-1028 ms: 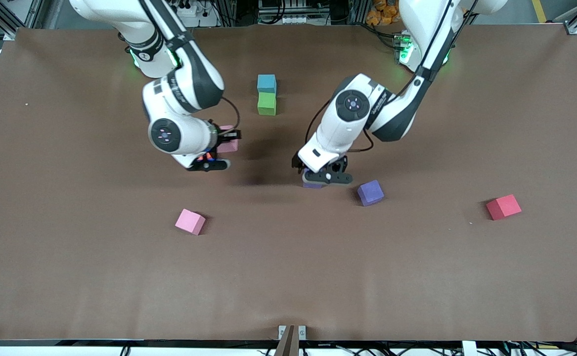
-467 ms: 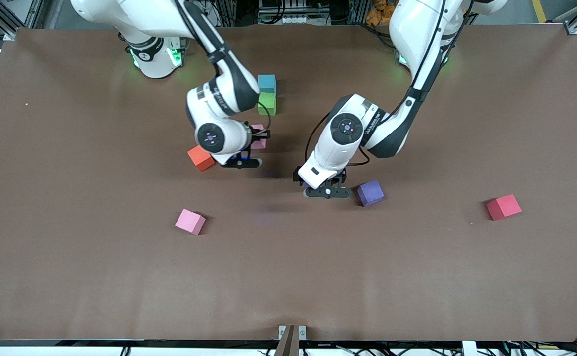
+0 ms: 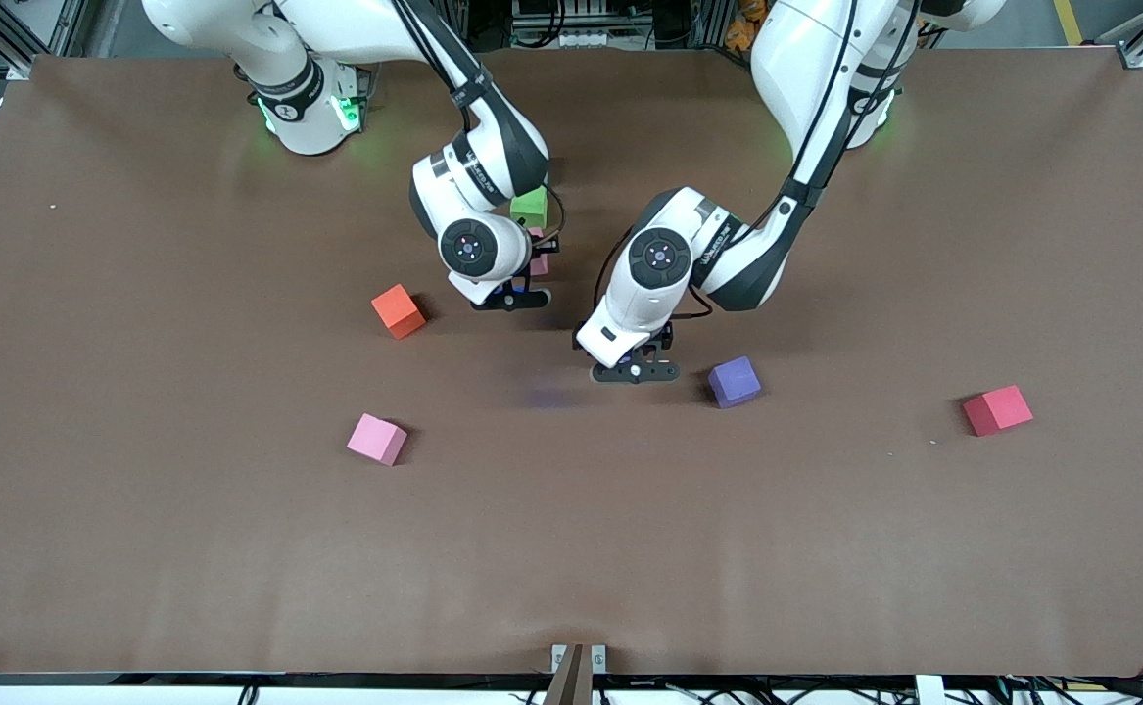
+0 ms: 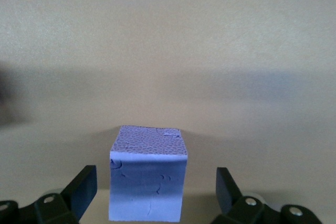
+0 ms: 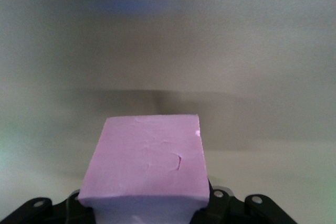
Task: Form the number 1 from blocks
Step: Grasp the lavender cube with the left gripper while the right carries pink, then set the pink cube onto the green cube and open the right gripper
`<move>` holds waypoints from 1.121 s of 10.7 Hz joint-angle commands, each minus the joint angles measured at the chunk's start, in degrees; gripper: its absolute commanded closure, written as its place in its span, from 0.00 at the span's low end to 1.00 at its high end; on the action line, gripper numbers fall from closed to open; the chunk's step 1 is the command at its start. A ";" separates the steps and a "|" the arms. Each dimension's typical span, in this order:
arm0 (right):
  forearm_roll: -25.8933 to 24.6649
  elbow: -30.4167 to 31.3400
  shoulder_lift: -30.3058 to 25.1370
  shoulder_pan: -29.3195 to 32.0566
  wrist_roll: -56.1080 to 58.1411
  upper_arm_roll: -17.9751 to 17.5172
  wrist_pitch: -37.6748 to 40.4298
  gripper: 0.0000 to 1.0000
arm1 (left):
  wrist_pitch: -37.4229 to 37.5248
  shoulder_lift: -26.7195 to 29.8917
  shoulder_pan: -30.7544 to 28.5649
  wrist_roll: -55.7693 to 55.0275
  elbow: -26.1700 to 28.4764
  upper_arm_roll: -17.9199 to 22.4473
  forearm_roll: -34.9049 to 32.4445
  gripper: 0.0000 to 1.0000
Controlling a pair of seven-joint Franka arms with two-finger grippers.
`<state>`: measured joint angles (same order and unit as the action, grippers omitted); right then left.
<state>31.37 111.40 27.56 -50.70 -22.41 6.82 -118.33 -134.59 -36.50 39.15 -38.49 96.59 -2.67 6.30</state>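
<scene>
My right gripper (image 3: 522,292) is shut on a pink block (image 3: 539,262) and holds it over the table beside the green block (image 3: 529,206). In the right wrist view the pink block (image 5: 147,166) fills the space between the fingers of the right gripper (image 5: 144,211). My left gripper (image 3: 635,370) is low over the middle of the table and open. A purple block (image 4: 148,182) stands between its fingers (image 4: 84,190) with a gap on each side. In the front view that block is hidden under the hand.
Loose blocks lie apart on the brown table (image 3: 571,548): an orange one (image 3: 398,310), a second pink one (image 3: 377,439), a second purple one (image 3: 734,381) close beside the left gripper, and a red one (image 3: 997,409) toward the left arm's end.
The right arm has carried the pink block from above the orange block across to the green block, uncovering the orange block. The left gripper has stayed open around the purple block.
</scene>
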 commanded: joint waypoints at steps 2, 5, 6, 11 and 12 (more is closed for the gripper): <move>1.06 6.80 -3.65 -0.27 -0.44 -1.98 -4.71 0.40 | 0.91 -1.82 0.67 -0.97 -0.88 0.74 -0.41 0.00; 1.06 9.27 -4.18 -0.80 -0.53 -2.60 -5.59 0.40 | 0.91 -2.61 1.19 -1.14 -0.88 0.74 -0.41 0.00; 1.06 9.71 -4.44 -1.06 -0.53 -2.60 -5.51 0.40 | 0.91 -2.61 1.45 -1.23 -0.88 0.74 -0.41 0.04; 1.23 10.16 -4.27 -3.17 -0.53 -2.77 -5.42 0.41 | 3.79 -0.52 1.81 -1.23 -0.88 1.00 -1.20 1.00; 1.23 10.07 -4.09 -3.78 -0.53 -2.77 -5.50 0.41 | 6.51 1.32 1.72 -1.23 -0.88 1.17 -1.20 1.00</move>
<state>31.40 119.52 25.39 -53.44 -22.41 3.94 -122.98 -132.27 -38.41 40.30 -38.49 95.64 -2.39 6.30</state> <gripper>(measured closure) 0.366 0.405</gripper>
